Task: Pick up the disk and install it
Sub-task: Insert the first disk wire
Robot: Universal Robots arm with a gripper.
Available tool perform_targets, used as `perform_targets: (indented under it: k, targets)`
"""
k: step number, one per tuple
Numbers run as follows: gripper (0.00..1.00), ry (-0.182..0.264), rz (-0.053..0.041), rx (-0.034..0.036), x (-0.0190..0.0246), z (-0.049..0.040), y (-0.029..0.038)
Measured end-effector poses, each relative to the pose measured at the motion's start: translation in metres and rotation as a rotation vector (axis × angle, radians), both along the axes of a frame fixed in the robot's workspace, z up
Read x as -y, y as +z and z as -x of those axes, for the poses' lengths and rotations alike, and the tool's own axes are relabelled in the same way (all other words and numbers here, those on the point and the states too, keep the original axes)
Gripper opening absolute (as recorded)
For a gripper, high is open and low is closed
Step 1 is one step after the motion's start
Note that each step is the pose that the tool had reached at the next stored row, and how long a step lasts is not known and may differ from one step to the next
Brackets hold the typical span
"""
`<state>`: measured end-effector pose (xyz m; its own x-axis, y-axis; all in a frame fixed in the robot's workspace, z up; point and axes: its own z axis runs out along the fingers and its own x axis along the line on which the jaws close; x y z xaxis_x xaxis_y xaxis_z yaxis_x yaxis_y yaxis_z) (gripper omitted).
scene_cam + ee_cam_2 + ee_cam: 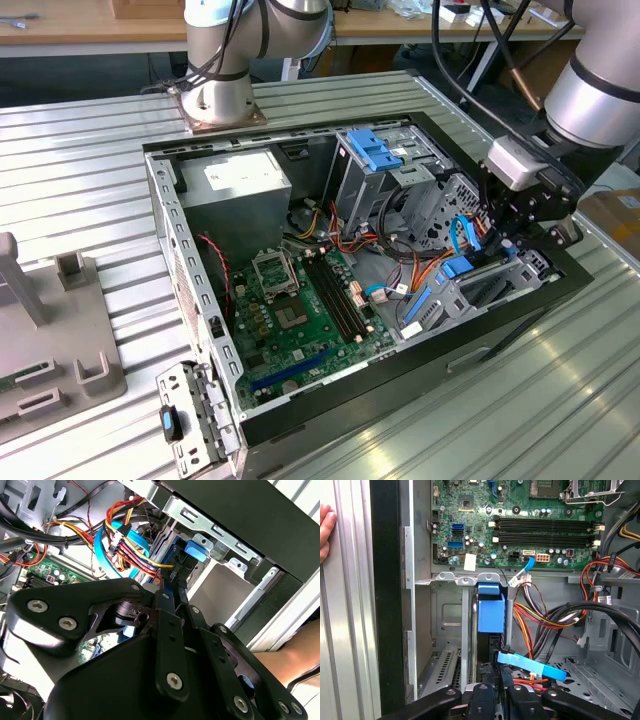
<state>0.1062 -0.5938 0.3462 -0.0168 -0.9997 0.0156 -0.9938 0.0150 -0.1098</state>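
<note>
Ribbed aluminium tabletop (pixel 90 150) carries the open black computer case (pixel 470 345), and deep in its corner we find the disk (pixel 488 607), a flat silver-grey metal drive with bright blue plastic side rails. It stands on edge, partly entered into the grey sheet-metal drive cage (pixel 447 615). The black two-finger gripper (pixel 495 692) appears clenched on the disk's trailing edge, its fingers drawn in close on either side of it. We judge the main risk to be a snag. A flat light-blue data cable (pixel 532 666) lies just beside the disk, and a bundle of red, orange and black power wires (pixel 540 625) crowds the same opening, so either could be pinched or dragged into the slot. If the rails sit slightly askew to the cage guides, the disk could jam or twist in the grip. A person's hand (pixel 324 527) rests on the table just outside the case wall, near enough to matter if the arm swings wide. The first wrist view gives us the slot, the green motherboard (pixel 520 510) and that hand. The second wrist view shows instead the finger linkage closing on the blue rail, and the exterior view shows the arm reaching over the case at the exterior view's right.
</note>
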Motion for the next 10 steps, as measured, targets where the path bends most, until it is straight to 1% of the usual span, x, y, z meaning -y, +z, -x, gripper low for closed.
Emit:
perform_targets:
  k: [7, 9, 10]
  targets:
    - [0.17, 0.000, -0.0001, 0.0002, -0.0009, 0.0001, -0.0004]
    - [0.17, 0.000, 0.0002, 0.0028, -0.0009, 0.0001, -0.0012]
    - [0.17, 0.000, 0.0002, 0.0030, -0.0008, 0.0001, -0.0013]
